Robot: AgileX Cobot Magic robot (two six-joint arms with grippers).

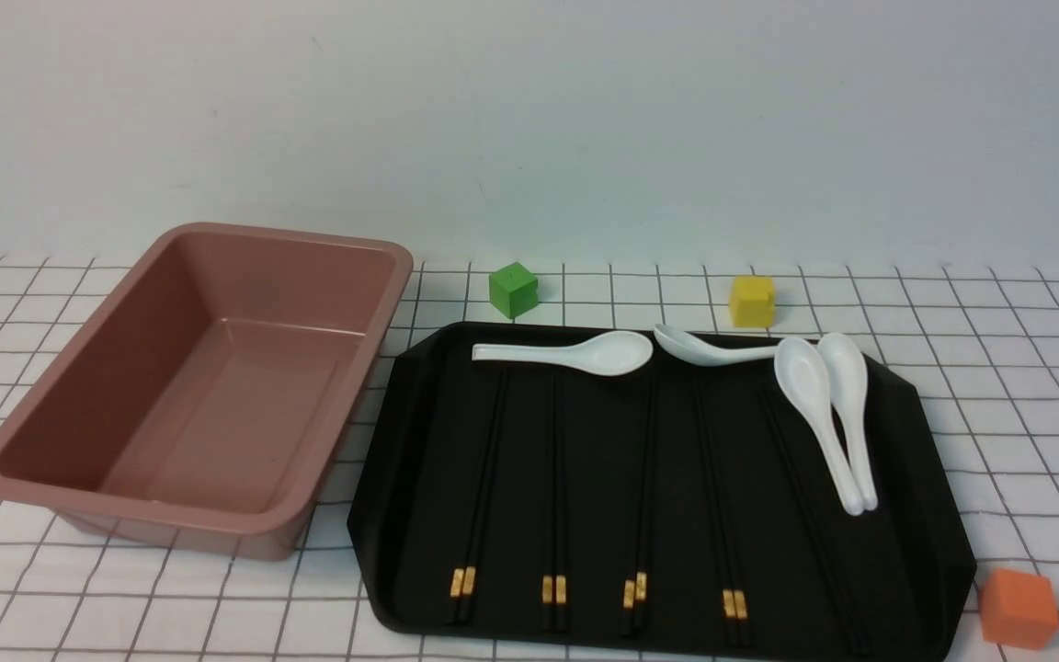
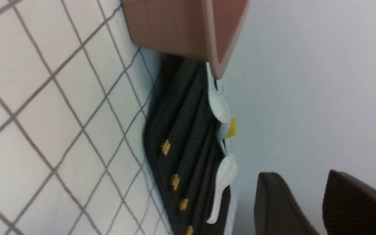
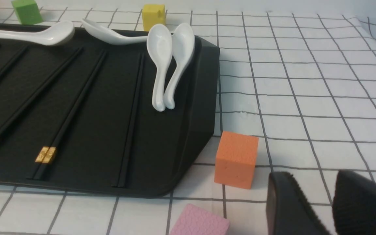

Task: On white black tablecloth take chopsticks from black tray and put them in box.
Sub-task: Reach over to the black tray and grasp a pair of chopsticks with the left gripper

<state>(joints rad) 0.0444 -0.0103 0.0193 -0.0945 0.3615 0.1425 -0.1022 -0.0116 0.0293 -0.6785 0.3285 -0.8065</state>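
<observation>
The black tray (image 1: 939,478) lies on the checked tablecloth (image 1: 998,386), centre-right. Several pairs of black chopsticks (image 1: 483,478) lie side by side on it, gold bands toward the near edge. The pinkish-brown box (image 1: 217,405) stands empty to the tray's left. Neither gripper shows in the front view. In the left wrist view my left gripper (image 2: 300,174) is open and empty, off to the side of the box (image 2: 175,26) and tray (image 2: 155,130). In the right wrist view my right gripper (image 3: 308,174) is open and empty, over the cloth to the right of the tray (image 3: 201,98) and its chopsticks (image 3: 73,107).
Several white spoons (image 1: 585,352) lie along the tray's far part and right side. A green cube (image 1: 513,290) and a yellow cube (image 1: 752,301) sit behind the tray. An orange cube (image 1: 1019,607) sits at its near right corner, with a pink block (image 3: 201,222) nearby.
</observation>
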